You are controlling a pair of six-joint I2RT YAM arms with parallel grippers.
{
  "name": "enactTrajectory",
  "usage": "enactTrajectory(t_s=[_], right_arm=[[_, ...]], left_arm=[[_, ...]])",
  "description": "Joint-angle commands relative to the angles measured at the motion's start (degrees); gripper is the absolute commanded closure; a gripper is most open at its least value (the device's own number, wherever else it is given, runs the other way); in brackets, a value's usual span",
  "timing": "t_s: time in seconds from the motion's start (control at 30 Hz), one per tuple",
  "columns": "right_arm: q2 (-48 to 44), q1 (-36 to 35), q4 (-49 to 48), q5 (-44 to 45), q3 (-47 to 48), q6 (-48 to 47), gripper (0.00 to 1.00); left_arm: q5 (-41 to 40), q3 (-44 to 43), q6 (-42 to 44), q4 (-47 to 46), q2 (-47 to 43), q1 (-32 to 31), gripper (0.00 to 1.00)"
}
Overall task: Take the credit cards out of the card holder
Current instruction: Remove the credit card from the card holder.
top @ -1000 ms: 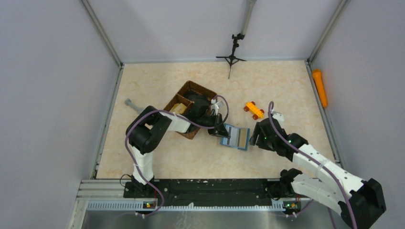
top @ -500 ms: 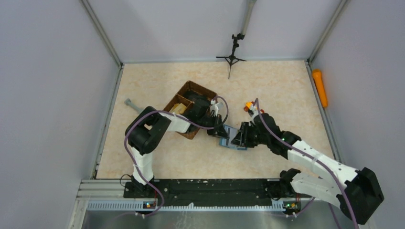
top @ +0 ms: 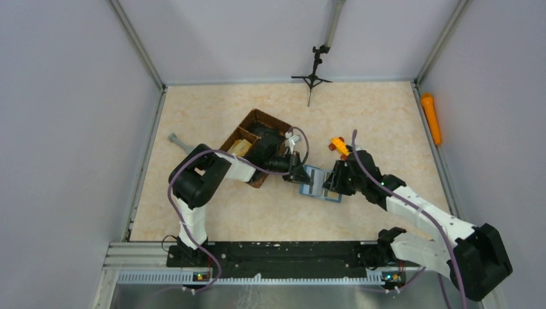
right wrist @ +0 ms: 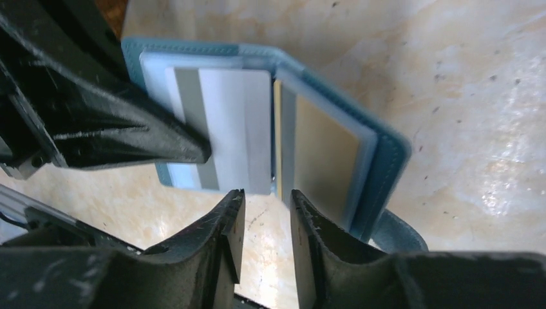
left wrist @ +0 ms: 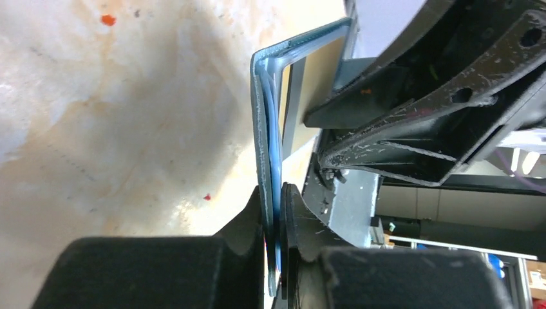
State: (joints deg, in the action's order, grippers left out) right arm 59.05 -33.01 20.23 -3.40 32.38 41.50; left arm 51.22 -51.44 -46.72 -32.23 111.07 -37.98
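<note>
Card holder (top: 318, 183) is held open above bench (top: 386, 109) between both arms. My left gripper (left wrist: 275, 203) is clamped on its edge. My right gripper (right wrist: 265, 209) is nearer the cards, narrow, nothing in it. Silver card (right wrist: 232, 129) lies dead ahead, its long axis pointing at the gap.

The left arm (top: 196, 180), black and white with a purple cable, is bent sharply at the elbow to the left of the flat teal-blue bifold card holder (top: 315, 182). Its forearm is reached across to that holder's left edge, on which the black two-finger left gripper (top: 299, 176) is clamped tight. The right arm (top: 418, 209), of the same build, is stretched in from the holder's right, and the black two-finger right gripper (top: 330, 181) is set at the holder's right side, jaws narrowly parted with nothing seen between them.
</note>
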Motion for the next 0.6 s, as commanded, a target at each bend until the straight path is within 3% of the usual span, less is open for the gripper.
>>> enactTrajectory(t_s=[0.0, 0.27, 0.4, 0.57], right_arm=[[-7.63, 2.95, -5.34, -4.67, -3.34, -1.10, 0.58], [-13.43, 8.43, -11.30, -13.63, -8.37, 0.61, 0.55], [-15.67, 9.09, -14.98, -15.81, -10.08, 2.33, 0.57], [-18.64, 9.67, -21.31, -18.71, -12.64, 5.86, 0.65]], left_arm=[[5.70, 1.57, -7.23, -16.46, -1.80, -0.08, 1.00], [9.64, 2.92, -20.64, -37.59, 1.49, -0.12, 1.00], [10.07, 2.90, -22.71, -40.50, 2.12, -0.16, 1.00], [10.09, 2.74, -22.55, -40.25, 2.25, -0.17, 1.00]])
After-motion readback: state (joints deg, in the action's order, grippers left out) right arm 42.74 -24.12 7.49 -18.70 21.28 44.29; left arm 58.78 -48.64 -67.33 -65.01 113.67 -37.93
